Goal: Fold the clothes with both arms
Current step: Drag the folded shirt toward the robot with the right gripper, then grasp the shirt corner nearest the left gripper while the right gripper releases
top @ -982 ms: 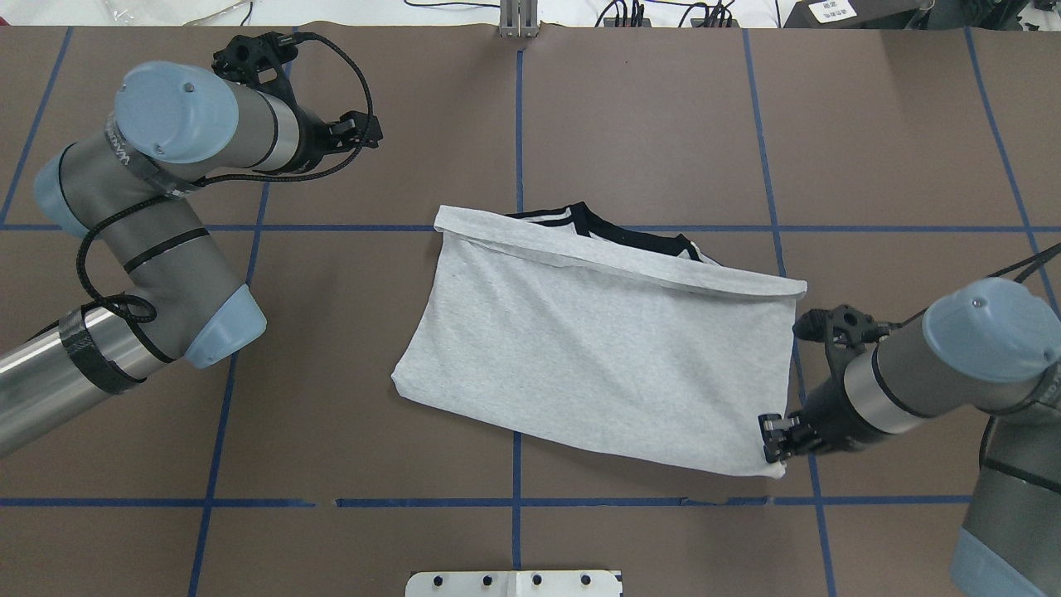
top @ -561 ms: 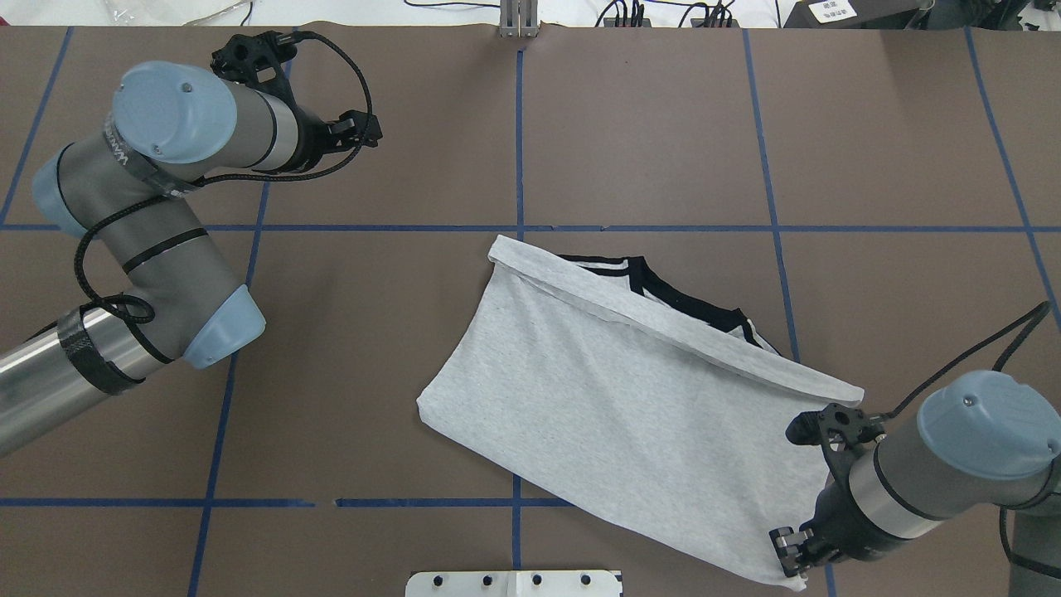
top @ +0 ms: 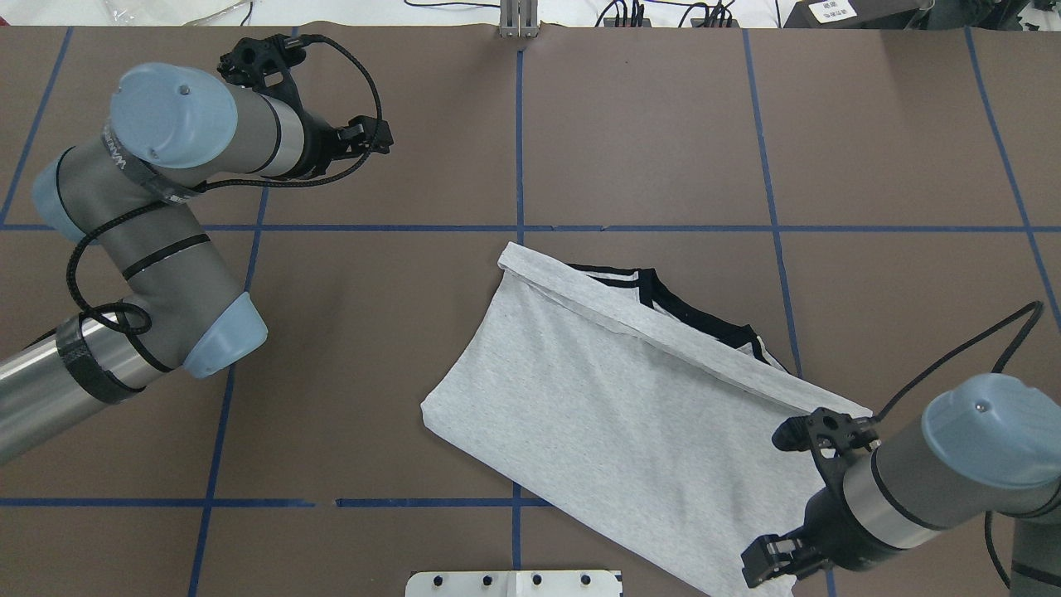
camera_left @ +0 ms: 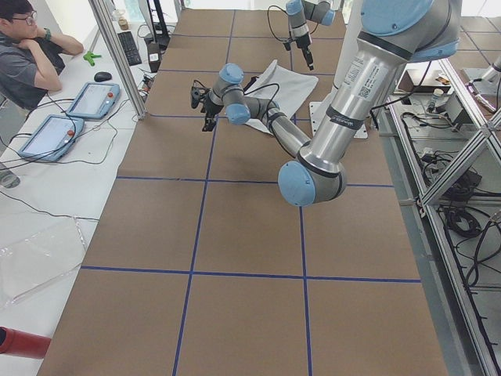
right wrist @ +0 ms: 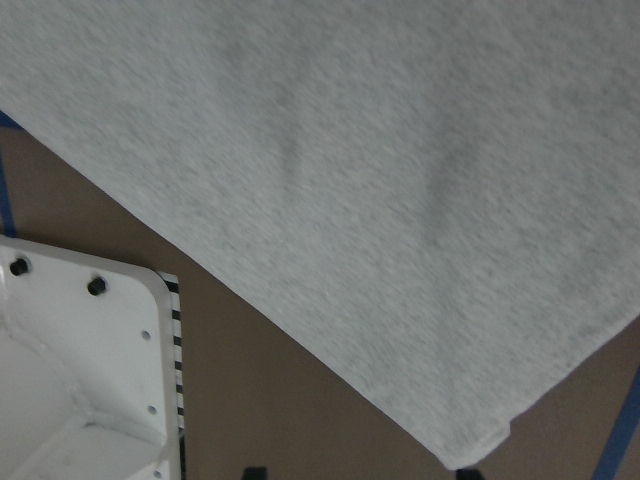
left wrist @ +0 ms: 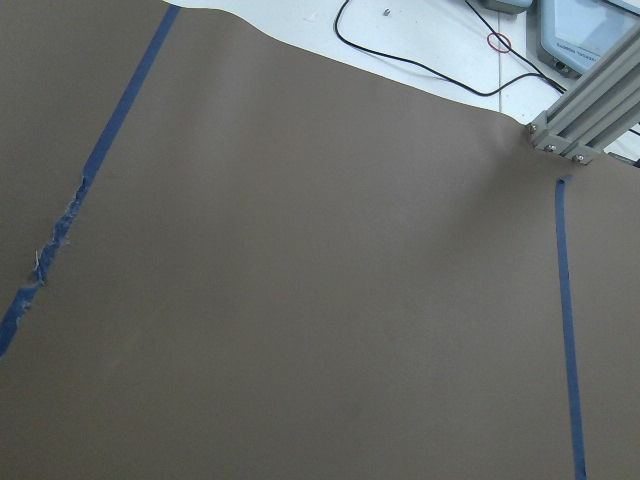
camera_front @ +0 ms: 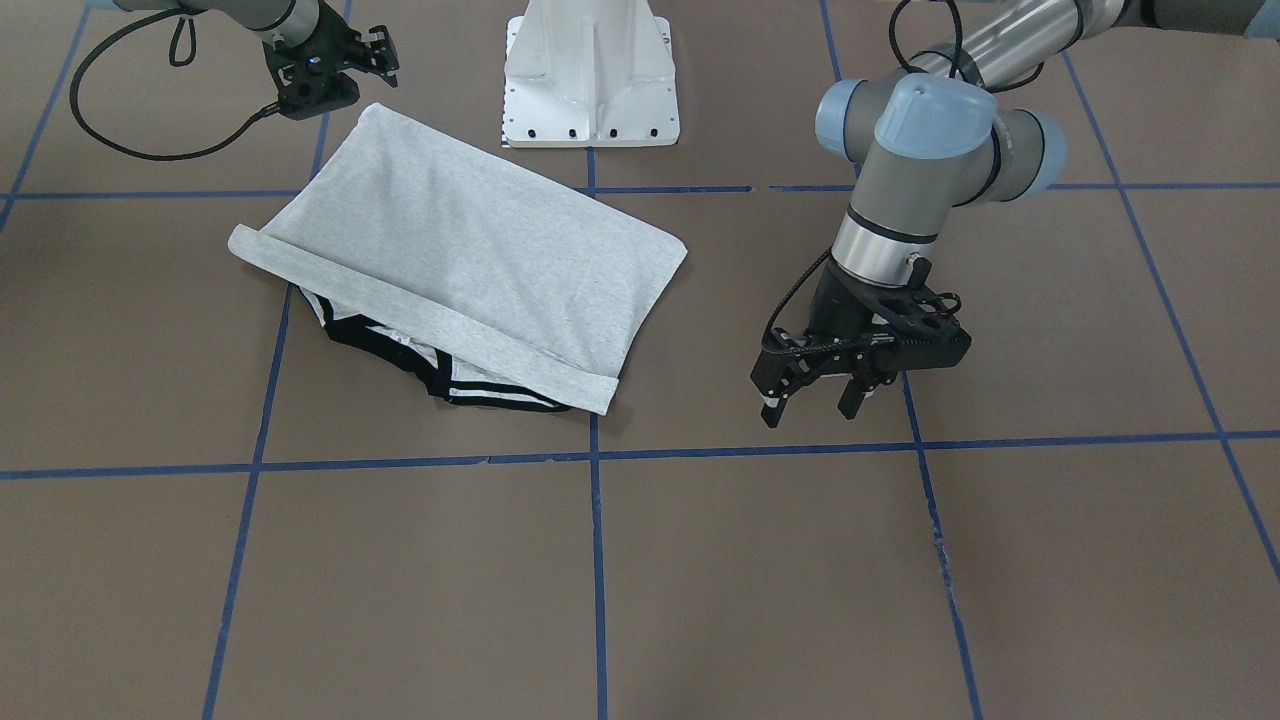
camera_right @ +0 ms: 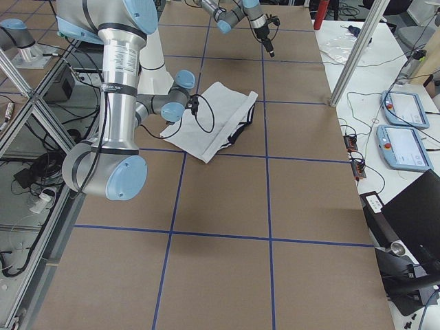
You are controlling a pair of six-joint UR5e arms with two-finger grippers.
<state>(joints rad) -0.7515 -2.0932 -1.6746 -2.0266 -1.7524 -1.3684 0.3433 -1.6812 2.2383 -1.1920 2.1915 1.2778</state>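
Now your right gripper [top: 767, 564] opens above the T-shirt [top: 613, 414] corner (at 5 o'clock); your left gripper [camera_front: 815, 400] hangs spread.

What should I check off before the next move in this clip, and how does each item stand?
1. Left hand open: ok, its fingers stand apart.
2. Left hand clear of the T-shirt: ok, it hangs over bare table beside the shirt.
3. Right hand gripping the shirt corner nearest the white base: not ok, it is opening above that corner.
4. T-shirt square to the blue grid lines: not ok, it lies skewed.
5. Collar tucked inside the fold: not ok, it sticks out from under the folded edge.
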